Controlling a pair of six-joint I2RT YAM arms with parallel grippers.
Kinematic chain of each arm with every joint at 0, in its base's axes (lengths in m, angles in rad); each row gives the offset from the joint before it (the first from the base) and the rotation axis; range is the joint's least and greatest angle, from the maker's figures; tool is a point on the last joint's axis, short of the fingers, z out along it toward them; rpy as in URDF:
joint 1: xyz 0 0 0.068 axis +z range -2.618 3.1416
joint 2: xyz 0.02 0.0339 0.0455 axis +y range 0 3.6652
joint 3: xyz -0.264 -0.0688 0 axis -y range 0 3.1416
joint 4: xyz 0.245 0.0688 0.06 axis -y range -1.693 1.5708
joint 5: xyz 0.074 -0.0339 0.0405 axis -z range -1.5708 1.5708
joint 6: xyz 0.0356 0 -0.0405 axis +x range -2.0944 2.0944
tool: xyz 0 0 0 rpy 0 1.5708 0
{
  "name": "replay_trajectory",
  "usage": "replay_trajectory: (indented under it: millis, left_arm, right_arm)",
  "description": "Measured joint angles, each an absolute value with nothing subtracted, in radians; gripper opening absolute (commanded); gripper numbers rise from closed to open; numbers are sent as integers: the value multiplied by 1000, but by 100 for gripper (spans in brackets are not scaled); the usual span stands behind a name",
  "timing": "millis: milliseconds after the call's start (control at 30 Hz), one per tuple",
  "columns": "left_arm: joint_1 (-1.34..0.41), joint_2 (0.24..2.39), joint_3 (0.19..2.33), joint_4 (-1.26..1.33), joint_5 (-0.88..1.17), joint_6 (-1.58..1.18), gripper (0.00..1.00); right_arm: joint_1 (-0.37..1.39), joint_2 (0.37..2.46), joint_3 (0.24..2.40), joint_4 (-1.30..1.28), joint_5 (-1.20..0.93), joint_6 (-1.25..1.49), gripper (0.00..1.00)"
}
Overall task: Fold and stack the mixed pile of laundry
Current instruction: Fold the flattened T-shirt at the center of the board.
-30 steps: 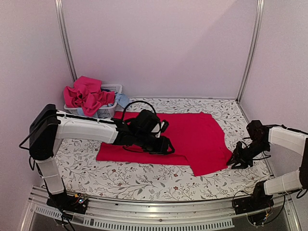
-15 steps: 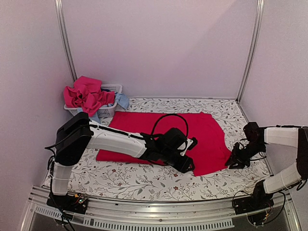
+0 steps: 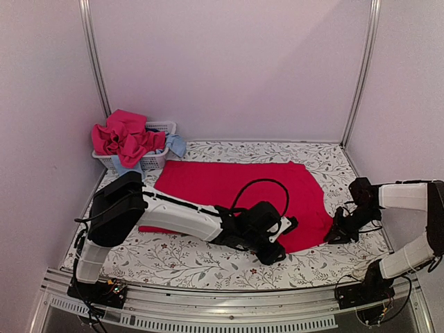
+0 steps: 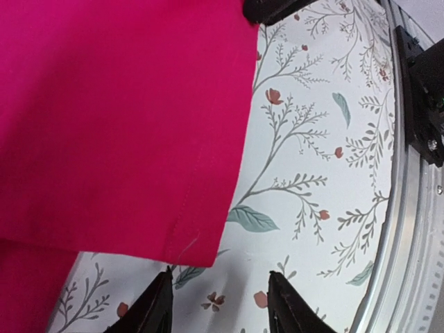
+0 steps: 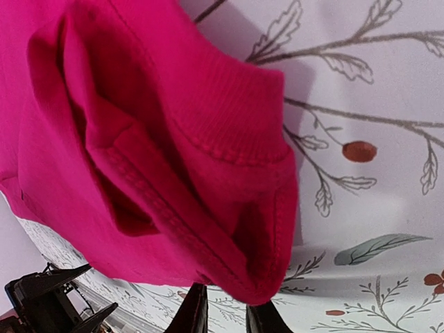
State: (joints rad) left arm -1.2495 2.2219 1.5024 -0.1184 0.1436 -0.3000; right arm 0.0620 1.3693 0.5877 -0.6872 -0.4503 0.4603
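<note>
A large red garment lies spread flat on the flowered table. The rest of the laundry pile, pink-magenta pieces and a light blue one, is heaped in the basket at the back left. My left gripper is low at the garment's front right corner. In the left wrist view it is open, and the stitched hem corner lies just ahead of its left finger, not between the jaws. My right gripper is at the garment's right edge. In the right wrist view it has closed narrowly on a bunched, ribbed fold.
A white slatted basket stands in the back left corner by the wall. The metal rail runs along the table's near edge, close to my left gripper. Pale walls and upright posts enclose the table.
My left arm came down from over the garment, moving right and forward to its front right corner. The right gripper's jaws narrowed onto the garment's right edge.
</note>
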Motion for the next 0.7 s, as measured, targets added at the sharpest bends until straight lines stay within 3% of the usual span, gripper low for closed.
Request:
replay_trajectory:
  millis: [233, 367, 467, 567, 700]
  left_arm:
    - [-1259, 2237, 1511, -117, 94, -183, 45]
    - [-1267, 2268, 1542, -107, 65, -142, 44]
    - [-1267, 2291, 1571, -101, 48, -121, 40]
    - [-1267, 2300, 1581, -98, 41, -110, 30]
    - [-1267, 2301, 1579, -94, 36, -102, 7]
  right_arm:
    - [63, 1383, 588, -669, -453, 461, 10]
    - [64, 1383, 588, -666, -452, 460, 1]
    - [65, 1383, 588, -664, -450, 461, 0]
    - [65, 1383, 588, -665, -451, 459, 0]
    - [65, 1382, 588, -666, -452, 459, 0]
